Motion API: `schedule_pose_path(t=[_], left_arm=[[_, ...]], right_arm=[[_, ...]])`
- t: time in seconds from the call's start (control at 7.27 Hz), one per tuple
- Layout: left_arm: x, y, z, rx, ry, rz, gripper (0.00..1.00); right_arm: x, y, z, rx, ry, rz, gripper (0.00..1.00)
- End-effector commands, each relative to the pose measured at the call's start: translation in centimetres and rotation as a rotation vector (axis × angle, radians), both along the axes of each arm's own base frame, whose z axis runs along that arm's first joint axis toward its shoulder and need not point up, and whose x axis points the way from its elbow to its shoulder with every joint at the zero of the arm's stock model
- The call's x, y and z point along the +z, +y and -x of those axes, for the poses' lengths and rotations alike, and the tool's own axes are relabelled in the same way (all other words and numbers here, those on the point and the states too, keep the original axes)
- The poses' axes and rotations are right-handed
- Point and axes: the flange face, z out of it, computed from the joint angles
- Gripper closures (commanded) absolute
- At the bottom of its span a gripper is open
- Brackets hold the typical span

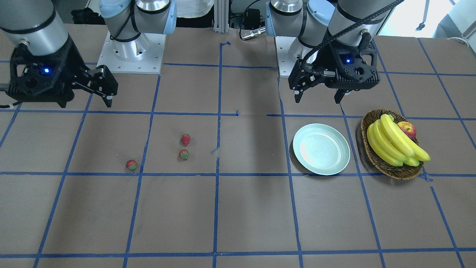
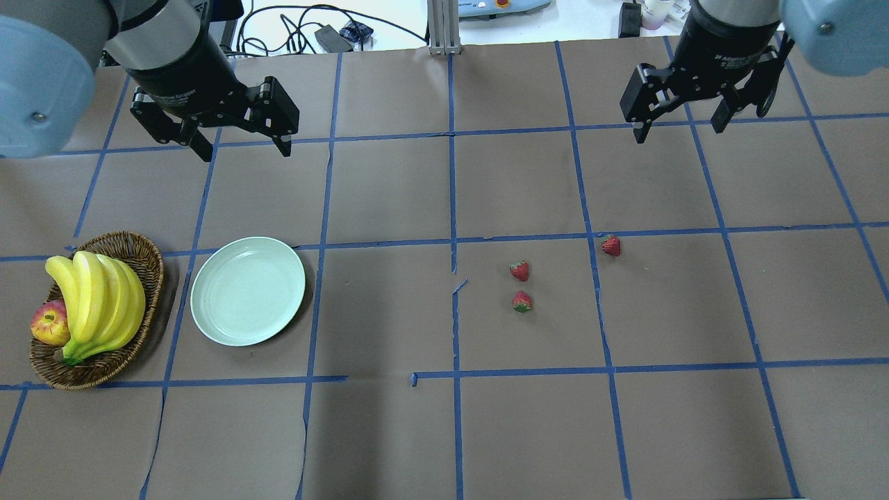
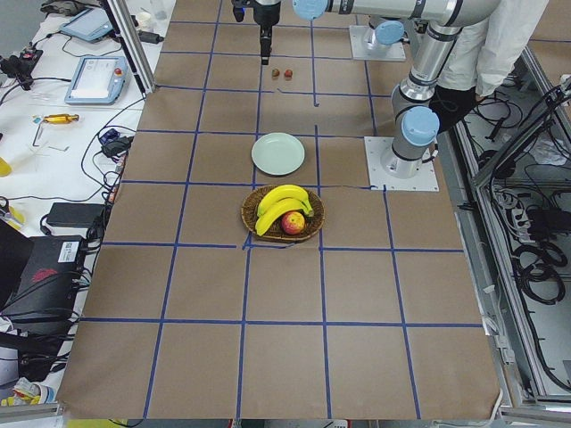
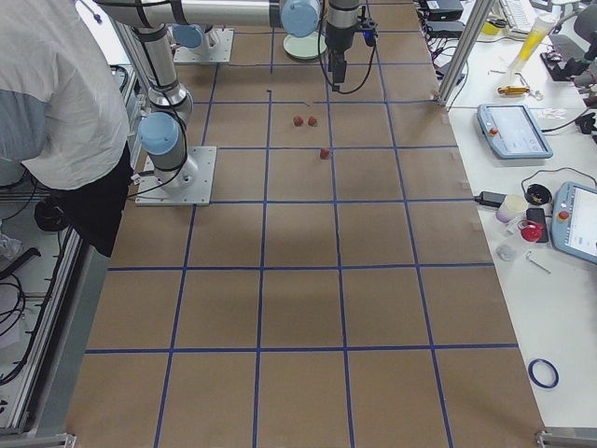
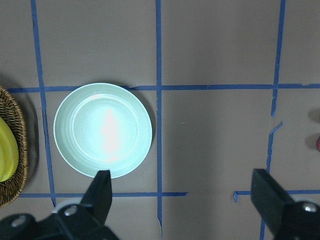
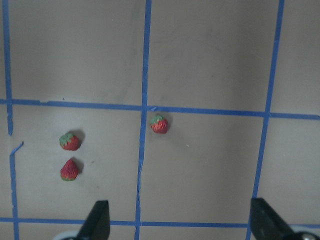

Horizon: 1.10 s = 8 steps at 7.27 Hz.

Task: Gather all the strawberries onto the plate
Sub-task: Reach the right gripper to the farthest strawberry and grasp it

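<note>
While both arms hang above the table, the left gripper has its fingers spread wide with only air between them. The right gripper holds its fingers just as far apart, gripping nothing. Roughly below the left gripper lies the plate, pale mint green and glossy. It sits flat on the brown paper on the robot's left half of the table, its rim close to a crossing of the blue tape lines. Just beside it, further to the robot's left, stands an oval wicker basket carrying a bunch of bananas and an apple. The strawberries are all over on the right half, lying on the paper roughly beneath the right gripper and well apart from the plate. Two of them lie near each other without touching, and the third strawberry sits off to their right, just beside a crossing of tape lines. In the side views, someone in a white top stands behind the robot's bases.
</note>
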Motion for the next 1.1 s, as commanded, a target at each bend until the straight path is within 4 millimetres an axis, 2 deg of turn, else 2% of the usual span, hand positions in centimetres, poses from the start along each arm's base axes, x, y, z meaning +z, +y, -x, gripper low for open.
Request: schedule_pose_path(t=[0.0,0.28,0.41,0.55,0.69,0.96], left_arm=[[-0.2,0.0,0.0,0.002,0.003,-0.005,0.0],[-0.4,-0.1,0.0,0.002,0.003,-0.008,0.0],[-0.3,-0.1,0.0,0.002,0.003,-0.007,0.0],[-0.3,-0.1,0.1,0.002,0.005,-0.007,0.0],[-0.4,-0.1,0.0,0.002,0.003,-0.008,0.0],[-0.5,-0.1,0.0,0.002,0.003,-0.01,0.0]], right_arm=[[-9.7,-1.0,0.0,0.0,-0.005,-0.01,0.0],[-19.7,0.1,0.2,-0.004,-0.006,-0.012,0.0],[-23.8,1.6,0.2,0.008,-0.005,-0.014,0.0],[-25.4,2.0,0.1,0.012,-0.009,0.008,0.0],[-27.4,1.5,0.1,0.032,-0.02,-0.023,0.0],[-28.0,0.9,0.3,0.061,-0.021,-0.018,0.0]])
